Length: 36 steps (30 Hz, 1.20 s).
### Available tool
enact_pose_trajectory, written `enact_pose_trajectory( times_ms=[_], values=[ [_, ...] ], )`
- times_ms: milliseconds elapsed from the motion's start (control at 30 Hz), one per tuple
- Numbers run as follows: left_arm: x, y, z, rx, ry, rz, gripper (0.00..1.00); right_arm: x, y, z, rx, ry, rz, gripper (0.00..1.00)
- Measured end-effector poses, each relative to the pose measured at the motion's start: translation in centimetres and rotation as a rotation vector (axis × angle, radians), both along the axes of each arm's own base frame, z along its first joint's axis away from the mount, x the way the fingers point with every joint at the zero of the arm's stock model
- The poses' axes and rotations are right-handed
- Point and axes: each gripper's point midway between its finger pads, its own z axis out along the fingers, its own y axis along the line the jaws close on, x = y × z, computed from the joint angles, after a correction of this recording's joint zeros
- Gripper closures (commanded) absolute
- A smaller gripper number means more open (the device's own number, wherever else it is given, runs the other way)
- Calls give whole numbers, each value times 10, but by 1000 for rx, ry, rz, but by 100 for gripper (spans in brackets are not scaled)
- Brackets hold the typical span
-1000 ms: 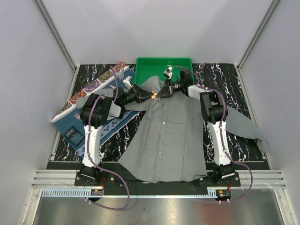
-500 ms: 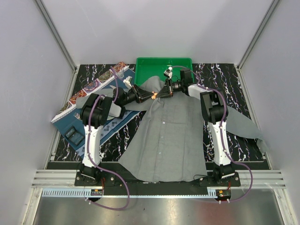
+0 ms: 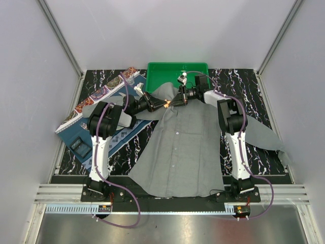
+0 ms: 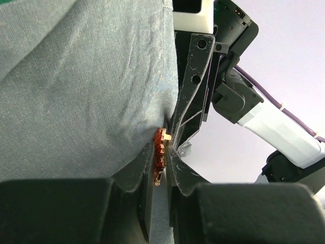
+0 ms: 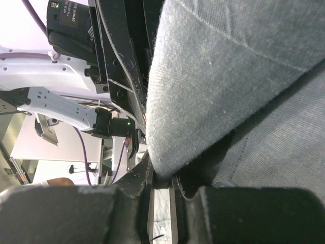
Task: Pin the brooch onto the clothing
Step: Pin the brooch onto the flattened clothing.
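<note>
The grey button-up shirt (image 3: 185, 145) lies spread on the table, its collar end reaching the green tray. My left gripper (image 3: 163, 103) is shut on the tiny red-orange brooch (image 3: 167, 103), which sits between its fingertips against the shirt's cloth in the left wrist view (image 4: 159, 152). My right gripper (image 3: 177, 101) faces it from the right and is shut on a fold of the shirt near the collar (image 5: 203, 101). The two grippers meet tip to tip at the shirt's upper left shoulder.
A green tray (image 3: 177, 71) stands at the back. A dark blue patterned placemat (image 3: 109, 134) and a patterned book or plate (image 3: 101, 94) lie at the left. A shirt sleeve (image 3: 264, 133) stretches right.
</note>
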Motion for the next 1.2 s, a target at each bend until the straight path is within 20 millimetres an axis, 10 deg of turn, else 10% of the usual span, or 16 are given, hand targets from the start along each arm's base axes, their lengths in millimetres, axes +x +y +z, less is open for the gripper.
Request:
enact_pose_trajectory(
  times_ms=[867, 1200],
  values=[
    [-1, -2, 0, -4, 8, -3, 74, -2, -2, 2, -43, -30, -12, 100],
    [-2, -3, 0, -4, 7, -5, 88, -3, -2, 0, -46, -32, -11, 100]
  ],
)
